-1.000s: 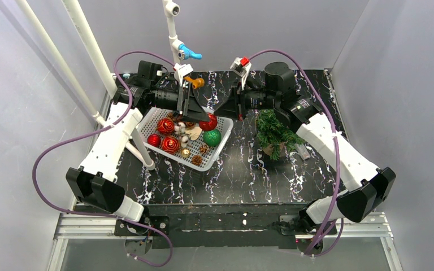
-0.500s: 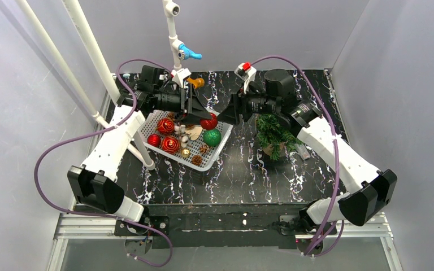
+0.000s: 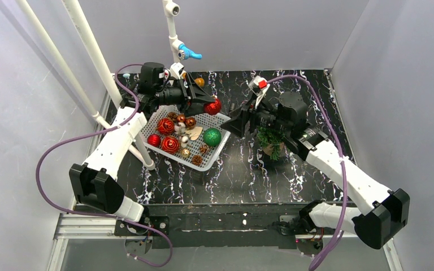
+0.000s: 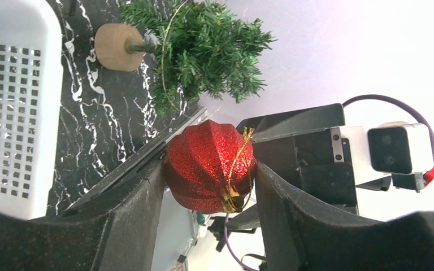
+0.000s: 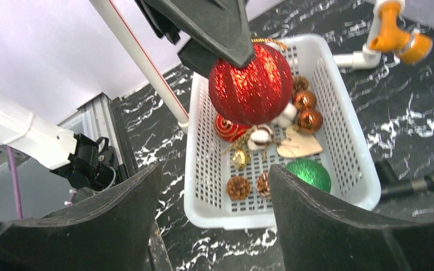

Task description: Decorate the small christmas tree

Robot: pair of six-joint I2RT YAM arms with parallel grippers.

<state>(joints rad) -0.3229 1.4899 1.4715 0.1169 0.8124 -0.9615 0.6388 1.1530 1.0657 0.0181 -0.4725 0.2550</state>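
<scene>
My left gripper (image 3: 205,105) is shut on a glittery red ball ornament (image 3: 213,106) with a gold loop, held in the air above the far right corner of the white basket (image 3: 217,152). In the left wrist view the ball (image 4: 203,158) sits between both fingers (image 4: 135,209). The small christmas tree (image 3: 270,137) stands right of the basket, partly under my right arm; its brown base (image 4: 114,47) rests on the black marbled table. My right gripper (image 3: 234,122) is open and empty, facing the ball (image 5: 250,84) from the tree's side.
The basket (image 5: 282,217) holds a green ball (image 5: 308,173), red ornaments (image 3: 169,144), pinecones (image 5: 238,187), small copper balls (image 5: 308,119) and a wooden heart (image 5: 298,145). White pipes (image 3: 85,45) rise at the left and back, with an orange fitting (image 5: 398,36) by the basket.
My left gripper kept the red ball in the air and carried it slightly back and right. My right gripper opened and drew back toward the tree.
</scene>
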